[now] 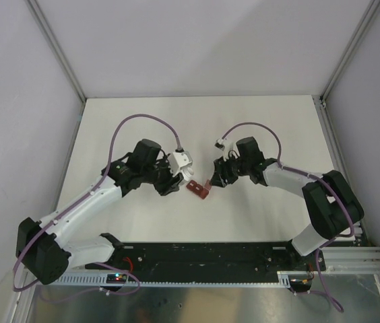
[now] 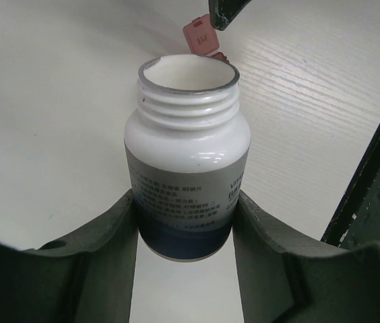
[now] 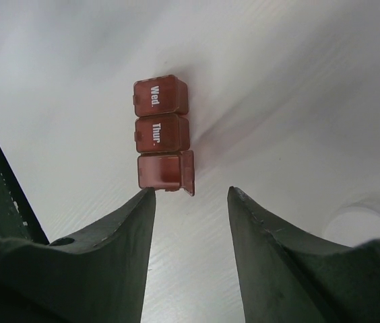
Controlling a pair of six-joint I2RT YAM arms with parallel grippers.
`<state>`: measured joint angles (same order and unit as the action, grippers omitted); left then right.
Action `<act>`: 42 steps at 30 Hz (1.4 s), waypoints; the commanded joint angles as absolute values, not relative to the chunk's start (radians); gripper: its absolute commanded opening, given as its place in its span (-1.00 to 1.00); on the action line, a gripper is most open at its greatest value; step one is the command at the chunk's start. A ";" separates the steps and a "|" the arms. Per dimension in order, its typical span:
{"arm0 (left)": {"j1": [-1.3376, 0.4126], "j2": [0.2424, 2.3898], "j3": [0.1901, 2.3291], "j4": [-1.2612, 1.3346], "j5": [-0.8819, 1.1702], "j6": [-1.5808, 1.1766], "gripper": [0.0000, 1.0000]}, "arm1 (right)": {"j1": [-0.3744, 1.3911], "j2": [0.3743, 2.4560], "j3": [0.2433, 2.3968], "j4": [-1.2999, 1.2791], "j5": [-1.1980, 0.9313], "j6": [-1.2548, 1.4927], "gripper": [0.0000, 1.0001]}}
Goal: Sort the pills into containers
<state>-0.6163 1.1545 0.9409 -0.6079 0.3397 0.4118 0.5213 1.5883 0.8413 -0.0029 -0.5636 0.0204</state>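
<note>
The containers [image 3: 160,134] are a dark red strip of three square compartments on the white table, also seen from above [image 1: 198,189]. Two lids read "Wed." and "Thur."; the nearest compartment's lid stands open. My right gripper [image 3: 191,191] is open, its tips just short of that open compartment, with nothing between them. My left gripper [image 2: 184,196] is shut on a white bottle [image 2: 186,145] with a dark blue base and no cap, its mouth toward the containers [image 2: 202,37]. In the overhead view the grippers [image 1: 175,173] [image 1: 215,178] are on either side of the strip. No pills show.
A faint round white shape [image 3: 364,217] lies on the table to the right of my right gripper. Grey walls enclose the white table [image 1: 197,121] on three sides. The black base rail [image 1: 203,256] runs along the near edge.
</note>
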 commanded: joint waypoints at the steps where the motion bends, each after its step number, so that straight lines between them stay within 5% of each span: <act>1: -0.641 1.164 0.932 -0.569 0.325 0.437 -1.00 | 0.520 1.561 0.850 -0.022 -0.567 -0.020 0.06; 19: -0.659 1.157 0.885 -0.549 0.315 0.438 -1.00 | 0.556 1.722 0.968 -0.025 -0.615 -0.034 -0.01; 29: -0.659 1.152 0.879 -0.549 0.310 0.437 -1.00 | 0.561 1.746 0.990 -0.031 -0.635 -0.028 -0.49; 42: -0.660 1.154 0.880 -0.549 0.308 0.435 -1.00 | 0.544 1.705 0.989 -0.042 -0.585 -0.006 -0.76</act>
<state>-0.6525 1.1759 0.8787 -0.5846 0.3164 0.4198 0.5545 1.7466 0.9543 -0.0483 -0.6086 -0.0170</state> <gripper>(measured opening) 0.537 0.134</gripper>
